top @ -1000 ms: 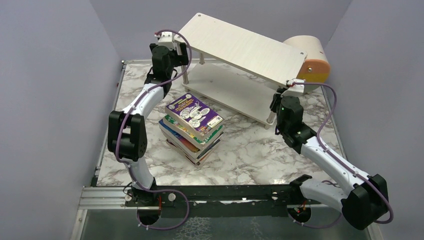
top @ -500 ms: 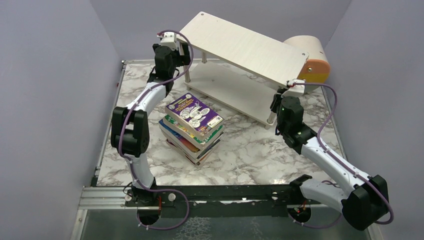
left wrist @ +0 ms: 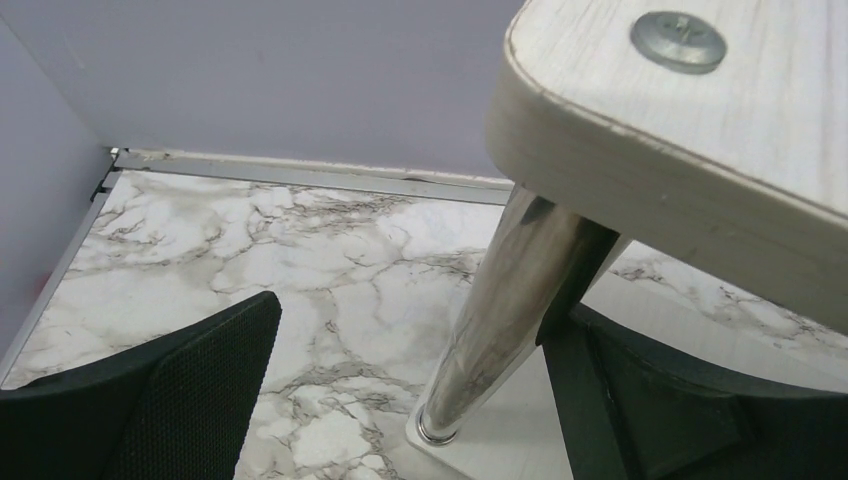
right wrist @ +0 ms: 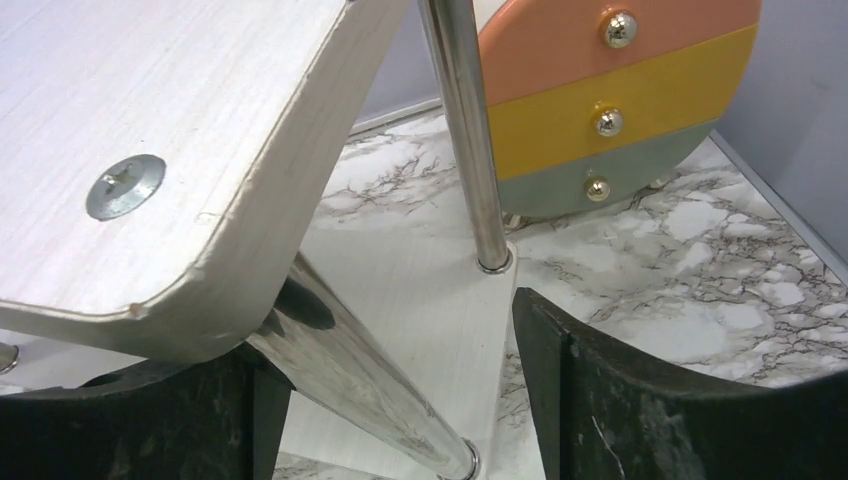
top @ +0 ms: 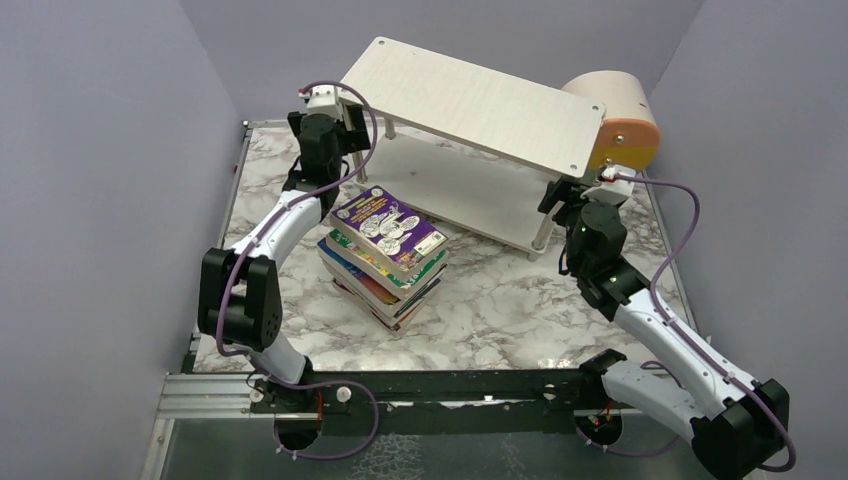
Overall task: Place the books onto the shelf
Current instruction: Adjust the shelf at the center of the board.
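Left claw (left wrist: 415, 330) is spread wide around the nine o'clock leg (left wrist: 500, 270) of the shelf (top: 470, 100). Books (top: 385, 250) sit in a pile on the table (top: 500, 300), at seven o'clock from the shelf. Right claw (right wrist: 390, 345) is spread too, around the four o'clock leg (right wrist: 340, 370).

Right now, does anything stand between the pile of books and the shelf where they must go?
Nothing visible does: the marble between the books and the shelf is bare, and its lower board faces them open. The left gripper and right gripper straddle only the front corner legs.
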Motion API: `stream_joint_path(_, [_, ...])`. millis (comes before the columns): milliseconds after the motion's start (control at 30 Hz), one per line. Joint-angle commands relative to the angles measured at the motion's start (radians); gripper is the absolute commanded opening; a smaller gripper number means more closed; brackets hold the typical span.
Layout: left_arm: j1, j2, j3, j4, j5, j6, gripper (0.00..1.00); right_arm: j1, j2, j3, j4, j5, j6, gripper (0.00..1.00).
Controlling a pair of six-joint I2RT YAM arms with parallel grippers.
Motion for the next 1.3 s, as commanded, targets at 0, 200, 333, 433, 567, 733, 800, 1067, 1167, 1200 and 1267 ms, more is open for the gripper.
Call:
stream_joint_path(0, [0.029,-0.044,0.043,0.015,-0.117,0.032,0.96,-0.005,-0.023,-0.008,0.014,0.052,0.035,0.74])
stream_joint_path(200, [0.031,0.005,0.086,0.009,-0.068,0.039,0.96,-0.005,-0.049,-0.010,-0.014,0.045,0.047,0.75])
stream_joint_path(333, [0.034,0.065,0.128,0.028,-0.026,0.047,0.96,-0.005,-0.074,-0.015,-0.037,0.035,0.055,0.77])
stream_joint_path(433, [0.035,0.122,0.177,0.038,0.007,0.050,0.96,-0.005,-0.090,-0.021,-0.047,0.033,0.052,0.79])
stream_joint_path(567, [0.035,0.181,0.226,0.051,0.052,0.038,0.96,-0.005,-0.108,-0.022,-0.057,0.026,0.042,0.83])
stream_joint_path(733, [0.035,0.246,0.267,0.074,0.104,0.003,0.96,-0.005,-0.129,-0.028,-0.051,0.000,0.027,0.89])
stream_joint_path(800, [0.035,0.270,0.283,0.080,0.125,-0.011,0.96,-0.005,-0.137,-0.032,-0.048,-0.016,0.022,0.89])
stream_joint_path(1067, [0.035,0.340,0.350,0.085,0.185,-0.033,0.95,-0.006,-0.153,-0.050,-0.055,-0.099,0.028,0.90])
stream_joint_path(1167, [0.035,0.356,0.362,0.085,0.199,-0.033,0.95,-0.005,-0.154,-0.057,-0.055,-0.140,0.030,0.90])
stream_joint_path(1200, [0.035,0.359,0.361,0.085,0.201,-0.033,0.95,-0.005,-0.157,-0.058,-0.054,-0.153,0.031,0.90])
stream_joint_path(1267, [0.035,0.358,0.349,0.085,0.196,-0.033,0.95,-0.006,-0.160,-0.064,-0.053,-0.194,0.029,0.90])
